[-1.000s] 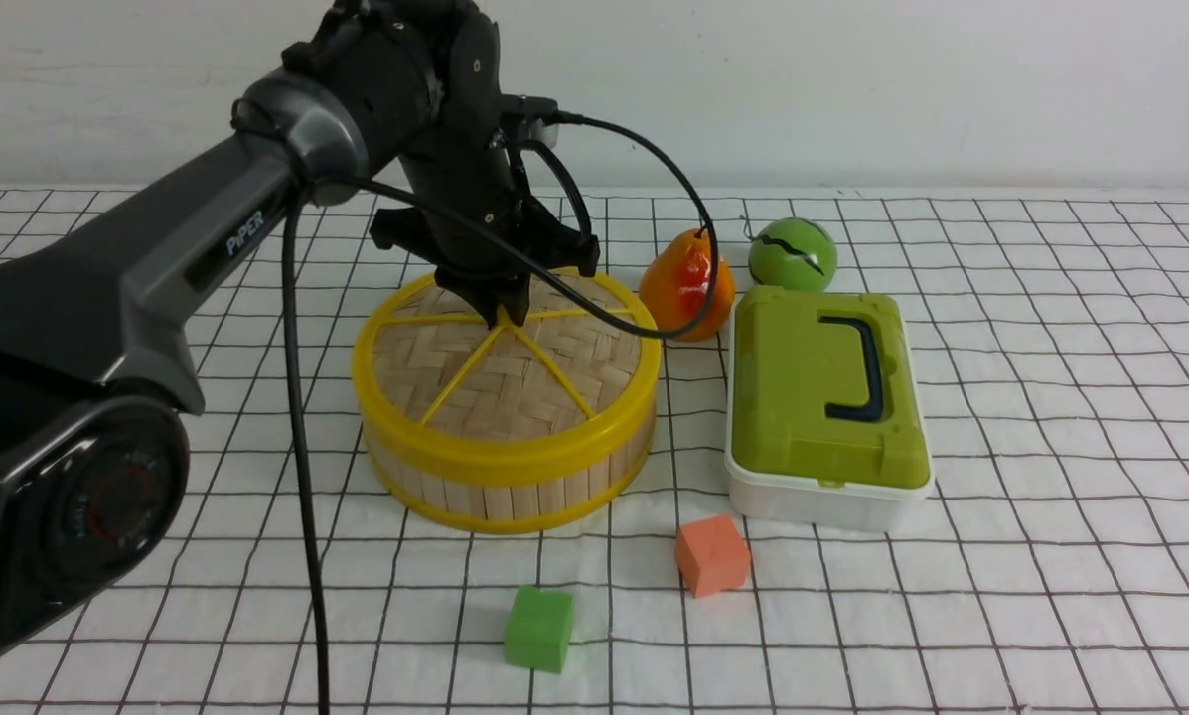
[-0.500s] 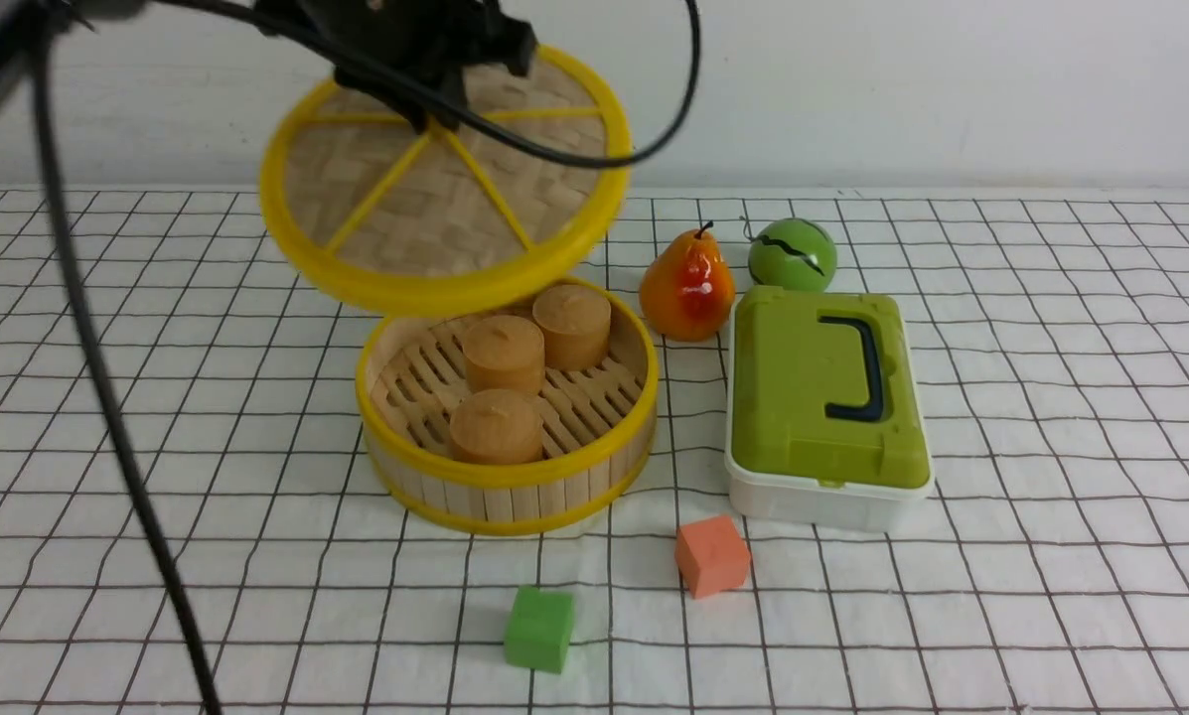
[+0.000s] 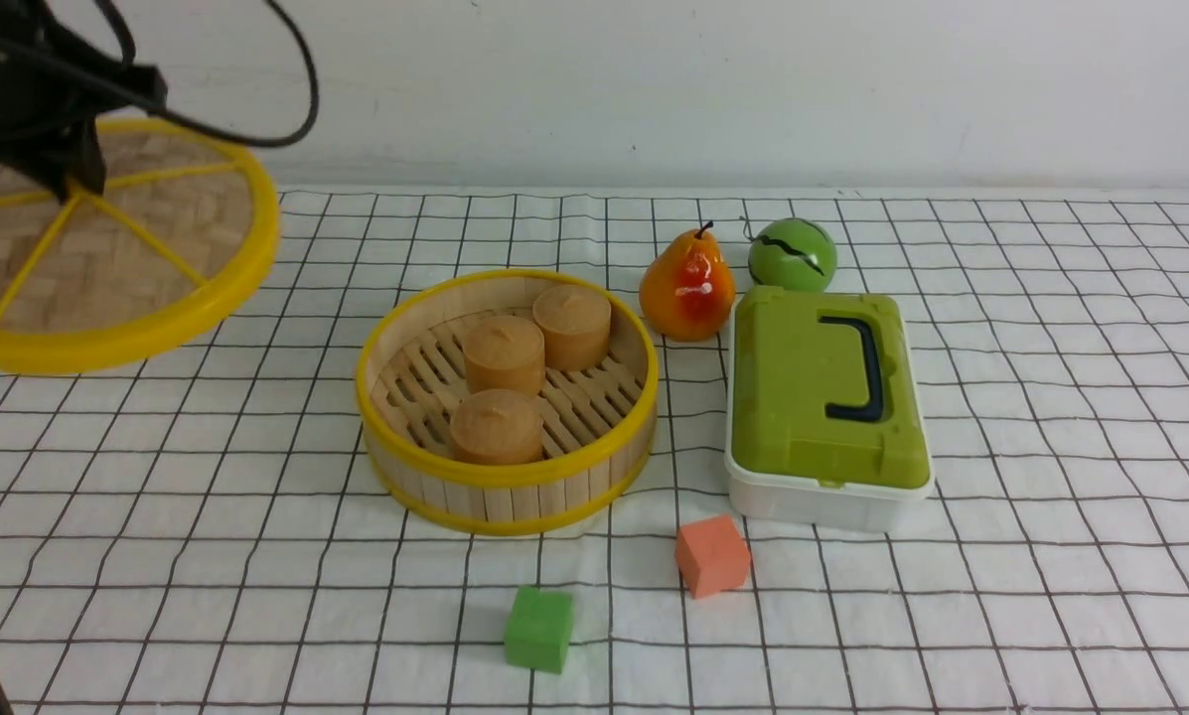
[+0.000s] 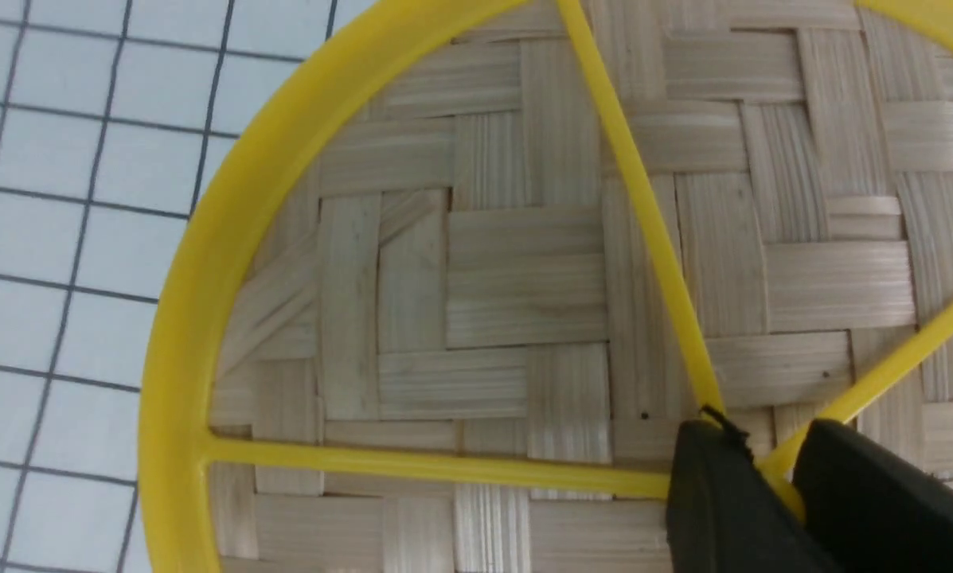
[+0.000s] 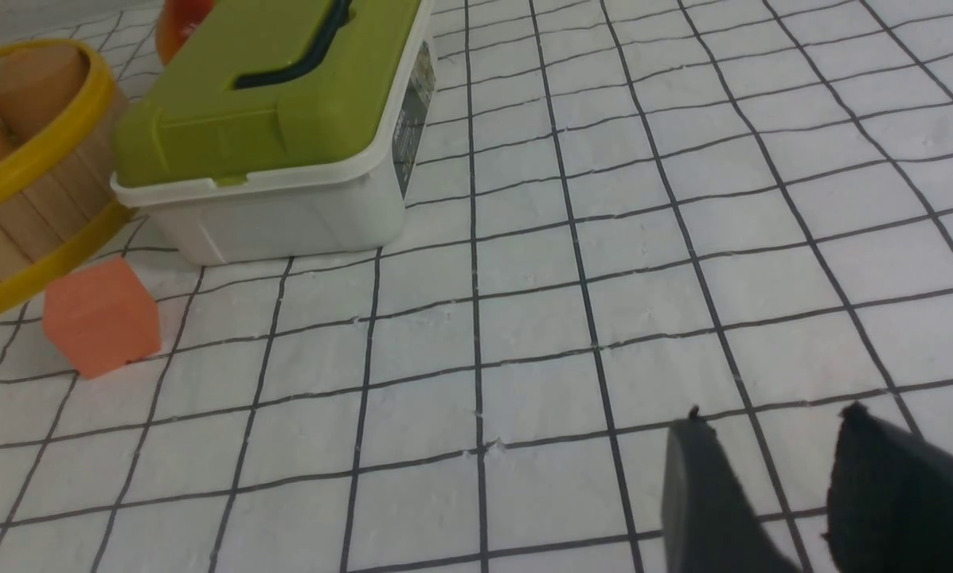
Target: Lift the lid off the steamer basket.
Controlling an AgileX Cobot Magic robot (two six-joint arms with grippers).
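The lid (image 3: pixel 137 258), a woven tan disc with a yellow rim and yellow spokes, hangs in the air at the far left, clear of the basket. My left gripper (image 3: pixel 73 179) is shut on the hub of its spokes; the left wrist view shows the black fingers (image 4: pixel 767 465) pinching the yellow hub over the weave of the lid (image 4: pixel 524 278). The steamer basket (image 3: pixel 507 477) stands uncovered in the middle of the table with three tan cylinders (image 3: pixel 503 353) inside. My right gripper (image 5: pixel 771 446) is open and empty above bare cloth, out of the front view.
A white box with a green lid (image 3: pixel 822 387) stands right of the basket, with a pear (image 3: pixel 686 288) and a green ball (image 3: pixel 793 254) behind it. An orange cube (image 3: pixel 712 554) and a green cube (image 3: pixel 539 628) lie in front. The checked cloth (image 3: pixel 1051 497) covers the table.
The left gripper lifted the lid off the basket, raised it, then carried it to the table's far left. The basket and its three cylinders are uncovered.
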